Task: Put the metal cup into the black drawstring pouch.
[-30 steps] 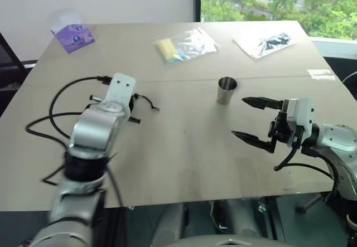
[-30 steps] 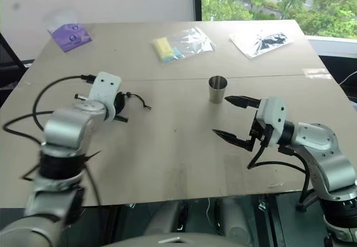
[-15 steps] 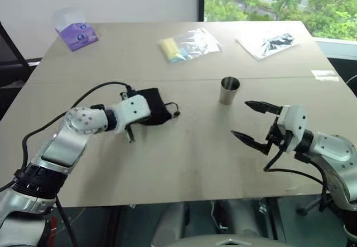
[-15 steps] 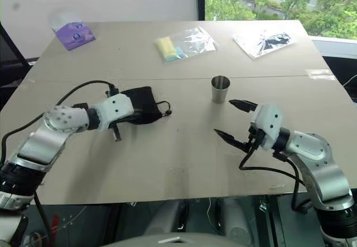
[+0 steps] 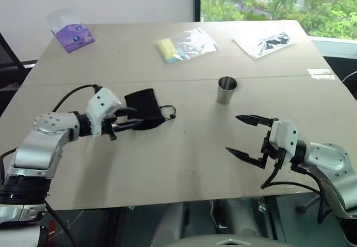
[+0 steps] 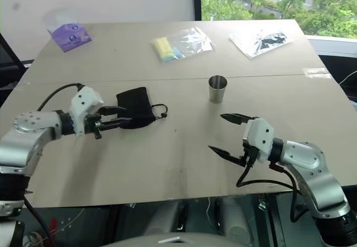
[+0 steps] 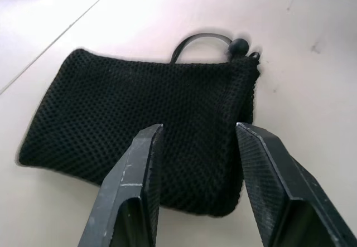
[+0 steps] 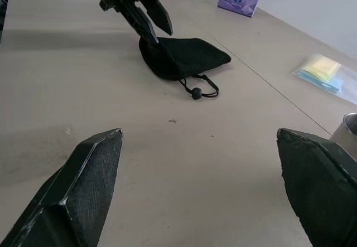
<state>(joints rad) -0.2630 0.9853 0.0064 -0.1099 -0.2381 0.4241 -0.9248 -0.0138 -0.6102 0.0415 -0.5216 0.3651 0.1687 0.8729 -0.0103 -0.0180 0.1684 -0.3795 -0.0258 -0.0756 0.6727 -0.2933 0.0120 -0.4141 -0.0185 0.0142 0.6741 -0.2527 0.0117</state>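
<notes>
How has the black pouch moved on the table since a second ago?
Cannot tell for the full second, since the left arm hid it then. Since half a second ago the black pouch has barely shifted, still about level with the metal cup.

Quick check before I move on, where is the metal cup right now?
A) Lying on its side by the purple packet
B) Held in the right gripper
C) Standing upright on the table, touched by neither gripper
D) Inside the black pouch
C: the metal cup stands upright on the table, apart from the open right gripper and away from the black drawstring pouch.
</notes>
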